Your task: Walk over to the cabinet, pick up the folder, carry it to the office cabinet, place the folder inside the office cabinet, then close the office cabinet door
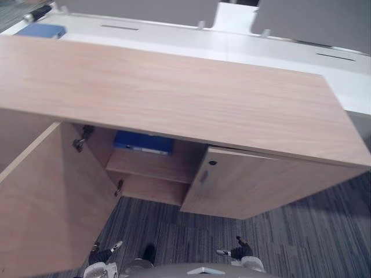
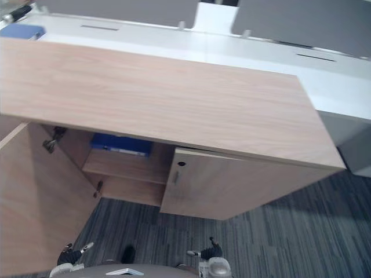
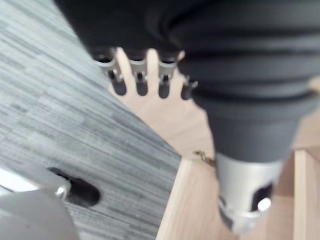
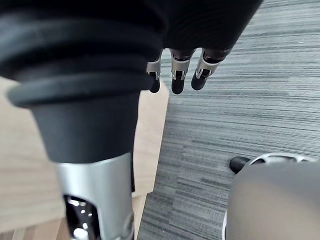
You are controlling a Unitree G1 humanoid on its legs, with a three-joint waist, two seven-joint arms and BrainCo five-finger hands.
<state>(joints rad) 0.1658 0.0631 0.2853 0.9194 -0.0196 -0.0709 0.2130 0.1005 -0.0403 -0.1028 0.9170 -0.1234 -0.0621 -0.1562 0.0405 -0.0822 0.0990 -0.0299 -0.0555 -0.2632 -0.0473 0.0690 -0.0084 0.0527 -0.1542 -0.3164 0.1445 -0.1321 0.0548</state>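
Note:
A blue folder (image 1: 144, 142) lies flat on the upper shelf (image 1: 152, 167) inside the low wooden office cabinet (image 1: 174, 92). The cabinet's left door (image 1: 46, 202) stands wide open toward me, and the right door (image 1: 261, 185) is slightly ajar. My left hand (image 1: 103, 253) hangs low near the free edge of the open door, its fingers (image 3: 141, 80) relaxed and holding nothing. My right hand (image 1: 237, 252) hangs low in front of the right door, over the carpet. Its fingers (image 4: 180, 75) are loose and empty too.
Behind the cabinet runs a white desk (image 1: 232, 46) with grey partition panels. A second blue item (image 1: 40, 30) and a dark object (image 1: 36, 13) lie at its far left. Grey striped carpet (image 1: 290, 231) covers the floor in front.

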